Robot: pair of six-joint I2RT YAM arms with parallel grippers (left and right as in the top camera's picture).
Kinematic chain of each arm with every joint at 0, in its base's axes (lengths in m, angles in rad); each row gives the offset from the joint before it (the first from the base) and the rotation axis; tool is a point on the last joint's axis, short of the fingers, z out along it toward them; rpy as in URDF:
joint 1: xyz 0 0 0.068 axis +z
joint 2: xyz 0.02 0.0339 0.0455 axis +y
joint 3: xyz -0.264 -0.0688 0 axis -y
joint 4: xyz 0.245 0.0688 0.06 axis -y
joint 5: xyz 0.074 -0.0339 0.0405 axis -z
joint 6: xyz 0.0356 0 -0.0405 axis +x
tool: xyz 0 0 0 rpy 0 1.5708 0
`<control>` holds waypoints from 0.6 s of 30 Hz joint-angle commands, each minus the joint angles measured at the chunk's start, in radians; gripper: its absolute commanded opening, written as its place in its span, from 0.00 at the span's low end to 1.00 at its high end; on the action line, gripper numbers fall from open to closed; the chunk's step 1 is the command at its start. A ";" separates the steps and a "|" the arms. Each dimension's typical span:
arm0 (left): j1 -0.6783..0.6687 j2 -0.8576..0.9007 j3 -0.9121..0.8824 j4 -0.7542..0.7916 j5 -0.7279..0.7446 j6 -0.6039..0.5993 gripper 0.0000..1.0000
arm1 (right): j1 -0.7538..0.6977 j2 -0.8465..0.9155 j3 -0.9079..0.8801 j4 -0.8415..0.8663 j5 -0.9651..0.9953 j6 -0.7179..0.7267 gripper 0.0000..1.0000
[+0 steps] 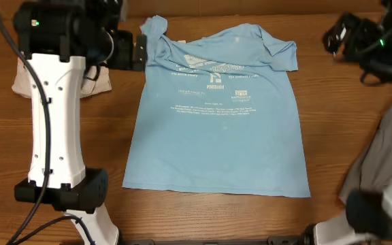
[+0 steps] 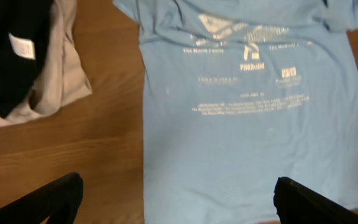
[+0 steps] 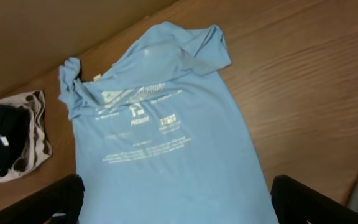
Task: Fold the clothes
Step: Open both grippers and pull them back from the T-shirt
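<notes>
Lying on table [image 1: 332, 116], blue T-shirt [image 1: 220, 136] (sleeves rumpled), garment pile [image 2: 61, 74] nearby.

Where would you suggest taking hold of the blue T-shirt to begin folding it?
Probably the two hem corners of the sky-blue T-shirt, approached from the near edge. It lies flat, print up, with the hem straight and nearest the robot; the far-end sleeves are bunched.
</notes>
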 commanded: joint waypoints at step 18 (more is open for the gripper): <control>-0.013 -0.297 -0.627 0.248 -0.080 -0.040 1.00 | 0.003 -0.502 -1.267 0.273 0.089 0.164 1.00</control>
